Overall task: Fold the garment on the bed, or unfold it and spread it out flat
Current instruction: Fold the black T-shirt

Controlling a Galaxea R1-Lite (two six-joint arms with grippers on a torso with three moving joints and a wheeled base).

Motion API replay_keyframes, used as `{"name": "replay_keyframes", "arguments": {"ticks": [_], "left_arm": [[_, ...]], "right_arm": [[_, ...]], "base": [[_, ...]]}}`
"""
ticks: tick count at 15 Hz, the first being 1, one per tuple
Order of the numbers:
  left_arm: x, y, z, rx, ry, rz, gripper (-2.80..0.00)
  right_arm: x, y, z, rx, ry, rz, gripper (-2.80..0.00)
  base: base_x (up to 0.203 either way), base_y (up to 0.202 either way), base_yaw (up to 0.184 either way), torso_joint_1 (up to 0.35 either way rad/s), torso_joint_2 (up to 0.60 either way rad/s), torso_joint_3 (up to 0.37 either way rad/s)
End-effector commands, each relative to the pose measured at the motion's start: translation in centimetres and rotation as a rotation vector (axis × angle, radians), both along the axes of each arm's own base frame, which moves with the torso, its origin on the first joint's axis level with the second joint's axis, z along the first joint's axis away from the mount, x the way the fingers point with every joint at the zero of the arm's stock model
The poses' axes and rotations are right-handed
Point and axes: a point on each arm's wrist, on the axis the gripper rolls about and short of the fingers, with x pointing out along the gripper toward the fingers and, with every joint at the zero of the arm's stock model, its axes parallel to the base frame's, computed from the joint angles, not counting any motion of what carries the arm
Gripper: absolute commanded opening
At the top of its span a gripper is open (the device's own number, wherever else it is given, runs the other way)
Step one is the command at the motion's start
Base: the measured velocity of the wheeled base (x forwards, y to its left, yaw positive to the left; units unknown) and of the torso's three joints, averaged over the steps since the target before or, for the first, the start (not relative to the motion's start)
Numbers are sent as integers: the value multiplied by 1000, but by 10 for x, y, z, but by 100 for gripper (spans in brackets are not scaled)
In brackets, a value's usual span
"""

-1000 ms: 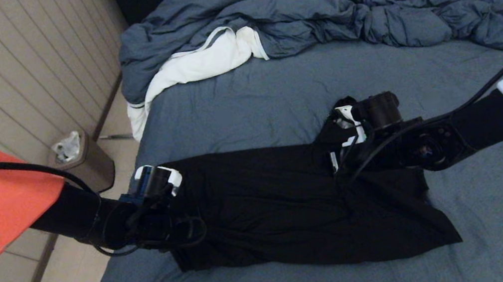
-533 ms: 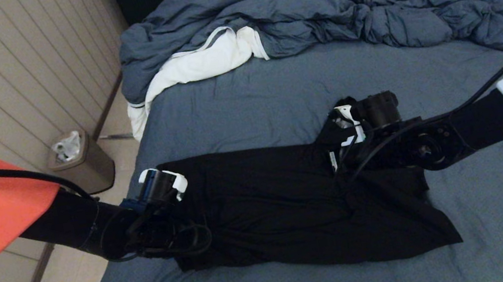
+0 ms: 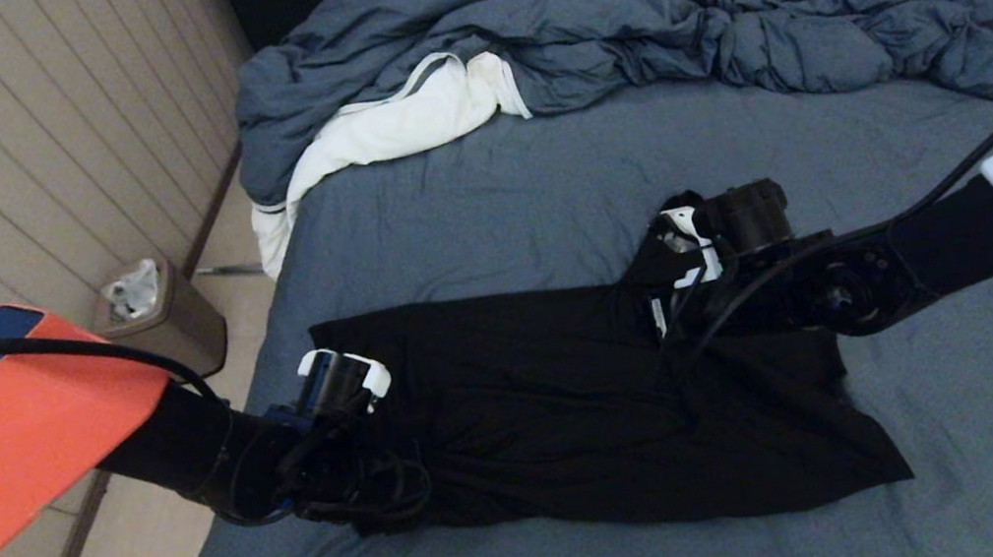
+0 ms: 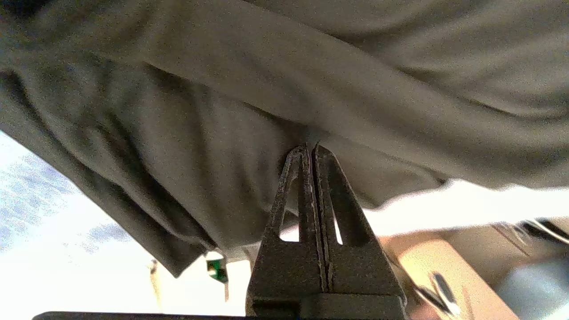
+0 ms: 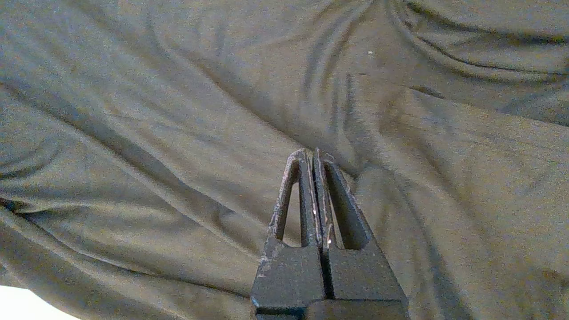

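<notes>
The garment (image 3: 576, 405) lies as a long folded band across the near part of the bed (image 3: 492, 189). Both end effectors, left (image 4: 310, 149) and right (image 5: 310, 153), are pressed together, apparently pinching cloth. Crosswise folding looks left to do.

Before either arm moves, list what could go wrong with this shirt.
1. The left gripper is shut on the garment at its left end; thin cloth could slip from the pinch if pulled.
2. The right gripper is shut with its tips against the wrinkled cloth; whether it grips is unclear, so a lift may raise one end only.
3. The garment lies bunched in folds on the bed; dragging might deepen the creases.
</notes>
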Motion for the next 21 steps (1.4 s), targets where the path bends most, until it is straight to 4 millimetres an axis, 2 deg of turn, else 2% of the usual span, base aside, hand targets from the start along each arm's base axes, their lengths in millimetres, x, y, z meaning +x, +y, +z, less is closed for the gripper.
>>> {"name": "replay_keyframes", "arguments": {"ticks": [1, 3, 10, 17, 21], "left_arm": [[6, -3, -8, 14, 6, 11, -280], [13, -6, -5, 0, -15, 18, -280], [34, 2, -5, -35, -73, 112, -280], [45, 4, 0, -57, -191, 232, -280], [56, 19, 8, -65, -209, 283, -280]], "right_arm": [[0, 0, -1, 1, 1, 1, -280], [-1, 1, -2, 0, 4, 2, -280], [-3, 3, -1, 0, 7, 9, -280], [-4, 3, 5, 7, -10, 10, -280], [-4, 4, 5, 8, -11, 10, -280]], "base": [[0, 0, 0, 0, 0, 0], [0, 0, 0, 0, 0, 0], [0, 0, 0, 0, 0, 0], [0, 0, 0, 0, 0, 0], [0, 0, 0, 0, 0, 0]]}}
